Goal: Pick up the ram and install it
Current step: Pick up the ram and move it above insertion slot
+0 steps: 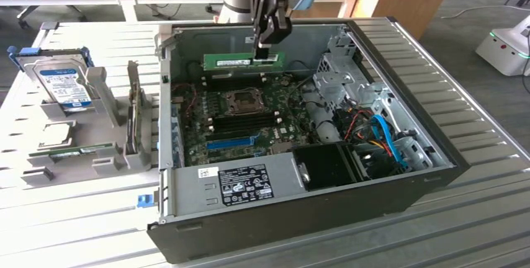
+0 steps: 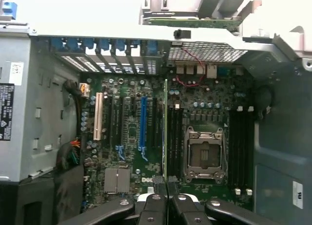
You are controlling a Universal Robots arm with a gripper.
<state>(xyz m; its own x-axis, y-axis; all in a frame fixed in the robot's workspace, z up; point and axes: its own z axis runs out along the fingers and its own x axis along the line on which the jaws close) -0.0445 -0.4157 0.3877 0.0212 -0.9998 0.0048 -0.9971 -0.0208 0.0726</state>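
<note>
Gripper [image 1: 263, 52]: the fingers [image 2: 156, 198] are closed on the ram [image 1: 232, 62], pinching its flat faces at the upper edge, nearer one end than the middle.
Ram's place: it hangs below the fingertips, long edge down, over the open case [image 1: 290, 218] and apart from the motherboard [image 2: 126, 152].
Why held so: likely so the free lower edge can meet a slot squarely.
Below the fingers: black memory slots [image 2: 174, 137] lie just beside the ram's line, with the CPU socket [image 2: 204, 154] on their far side.
Materials: the ram is a thin, rigid green board with a pale label, the socket is a square metal frame, and the slots are narrow plastic channels.
Well apart from the fingers: a second ram [image 1: 83, 152] lies in a grey fixture near the hard drive [image 1: 66, 88].
</note>
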